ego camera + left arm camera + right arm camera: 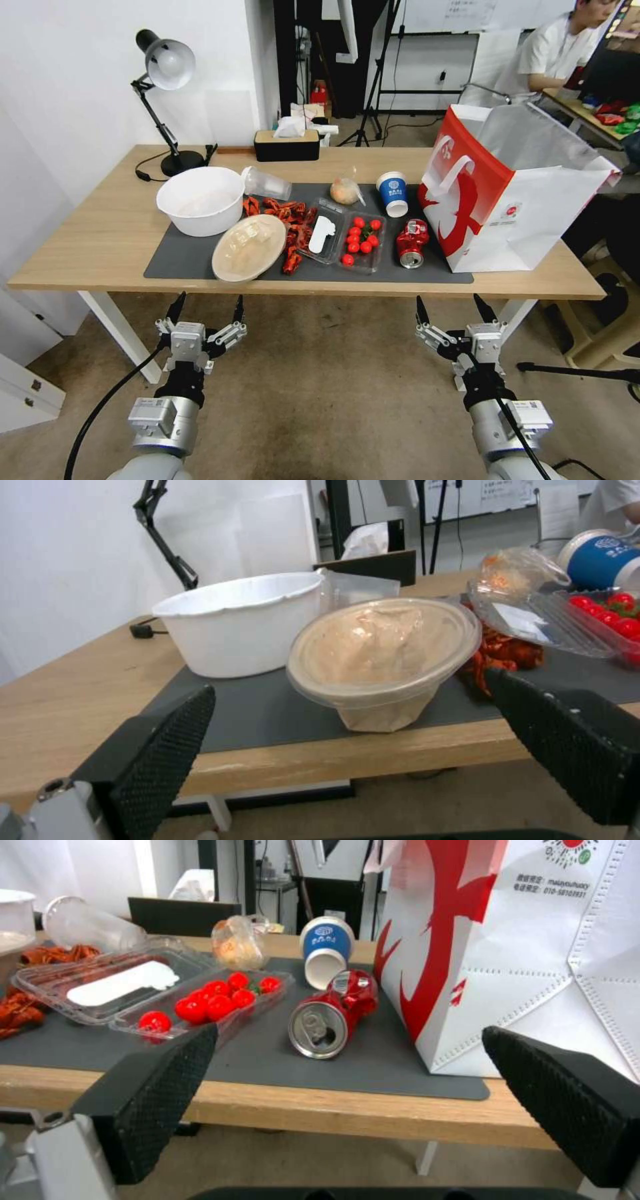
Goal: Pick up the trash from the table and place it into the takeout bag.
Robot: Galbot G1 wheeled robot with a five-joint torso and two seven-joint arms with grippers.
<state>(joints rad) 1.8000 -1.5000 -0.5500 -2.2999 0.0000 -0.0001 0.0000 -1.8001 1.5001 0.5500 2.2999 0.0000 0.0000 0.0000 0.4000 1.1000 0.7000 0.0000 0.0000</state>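
Note:
Trash lies on the table's (pixel 100 247) dark mat: a crushed red can (pixel 411 244) (pixel 331 1012), a blue-white paper cup (pixel 393 193) (pixel 325 952), a small clear bag with an orange lump (pixel 346 190), a clear plastic cup (pixel 265 183) on its side, and a tilted round beige container with a clear lid (pixel 249 247) (pixel 383 650). The takeout bag (pixel 527 200) (pixel 527 940) stands open at the table's right end, beside the can. My left gripper (pixel 207 310) (pixel 350 685) and right gripper (pixel 453 310) (pixel 350 1034) hang open and empty in front of the table's front edge.
A white bowl (pixel 200 200), red crayfish shells (pixel 290 227) and a clear clamshell of cherry tomatoes (pixel 357 241) share the mat. A desk lamp (pixel 167 73) and tissue box (pixel 287 143) stand at the back. A stool (pixel 600 313) is at the right.

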